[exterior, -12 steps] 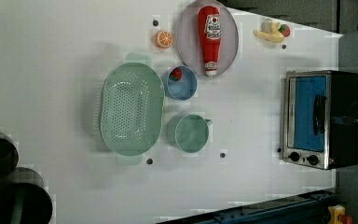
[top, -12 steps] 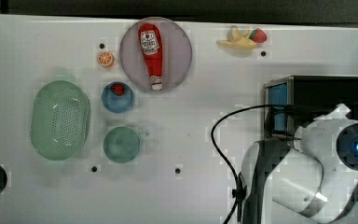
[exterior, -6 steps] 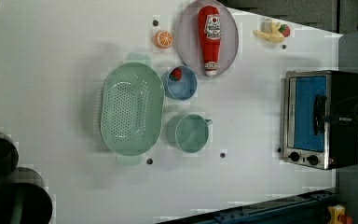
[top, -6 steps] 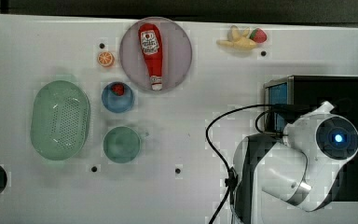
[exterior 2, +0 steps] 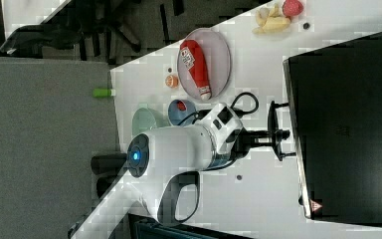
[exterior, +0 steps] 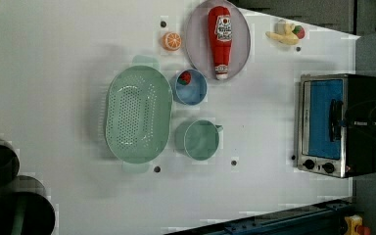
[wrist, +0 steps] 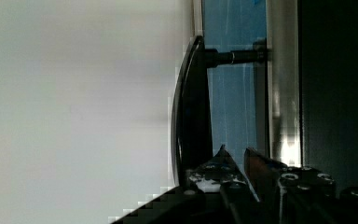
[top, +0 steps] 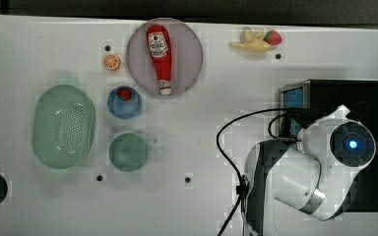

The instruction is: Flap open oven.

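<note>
top view first: the oven (top: 342, 91) sits at the top view's right edge of the white table (top: 216, 73), and my arm (top: 305, 172) is parked over most of it, so i mostly see a strip of blue door glass. rest of the table: a ketchup bottle (top: 160, 56) lying on a grey plate (top: 187, 49), an orange slice (top: 111, 62), a blue bowl (top: 124, 102) with something red in it, a green cup (top: 128, 152), a green colander (top: 63, 126), and a banana with a strawberry (top: 256, 41) up near the far edge.

left view: oven (exterior: 338, 125) is at the left view's right side, door looks shut flat against the silver frame, two black knobs (exterior: 318, 166) at the lower end. the gripper (exterior: 345, 122) comes in from the left view's right edge, right at the handle bar (exterior: 334, 120).

right view: hand pointing nearly straight down at the oven (exterior 2: 348, 129), with the gripper (exterior 2: 278, 137) at the handle (exterior 2: 272, 130) on the oven's front.

wrist view: the dark handle bar (wrist: 191, 107) stands off the blue glass (wrist: 235, 112) on a post, and the fingers (wrist: 219, 165) are narrow, one tip in the gap between the bar and the glass, the other nearer the silver frame. honestly can't tell if they're actually pinching the bar or just hooked behind it.
</note>
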Controlling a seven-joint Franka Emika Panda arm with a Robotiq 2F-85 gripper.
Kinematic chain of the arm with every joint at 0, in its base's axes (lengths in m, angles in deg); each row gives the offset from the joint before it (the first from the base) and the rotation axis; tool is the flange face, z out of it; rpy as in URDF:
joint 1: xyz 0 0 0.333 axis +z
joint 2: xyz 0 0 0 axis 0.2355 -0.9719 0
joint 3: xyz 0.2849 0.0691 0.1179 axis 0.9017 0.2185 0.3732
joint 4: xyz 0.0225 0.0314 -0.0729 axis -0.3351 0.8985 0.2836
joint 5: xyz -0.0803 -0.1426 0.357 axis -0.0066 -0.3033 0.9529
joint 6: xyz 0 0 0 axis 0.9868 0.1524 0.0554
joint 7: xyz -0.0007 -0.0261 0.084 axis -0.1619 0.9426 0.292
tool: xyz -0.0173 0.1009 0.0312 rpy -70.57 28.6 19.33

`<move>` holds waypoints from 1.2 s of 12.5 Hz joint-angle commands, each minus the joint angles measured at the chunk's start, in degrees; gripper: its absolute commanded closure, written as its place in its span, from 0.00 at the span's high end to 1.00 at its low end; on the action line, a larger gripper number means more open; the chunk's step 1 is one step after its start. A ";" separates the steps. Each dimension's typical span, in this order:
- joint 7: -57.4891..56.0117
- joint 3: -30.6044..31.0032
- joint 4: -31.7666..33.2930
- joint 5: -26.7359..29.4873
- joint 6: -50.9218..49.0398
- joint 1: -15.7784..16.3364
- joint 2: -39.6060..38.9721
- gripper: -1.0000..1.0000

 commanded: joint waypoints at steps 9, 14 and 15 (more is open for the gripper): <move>26.77 8.59 4.89 -21.06 0.69 5.95 -2.16 0.18; 46.79 12.18 4.91 -36.63 0.38 9.19 -8.03 0.18; 52.20 12.78 4.87 -39.80 0.12 10.08 -9.46 0.18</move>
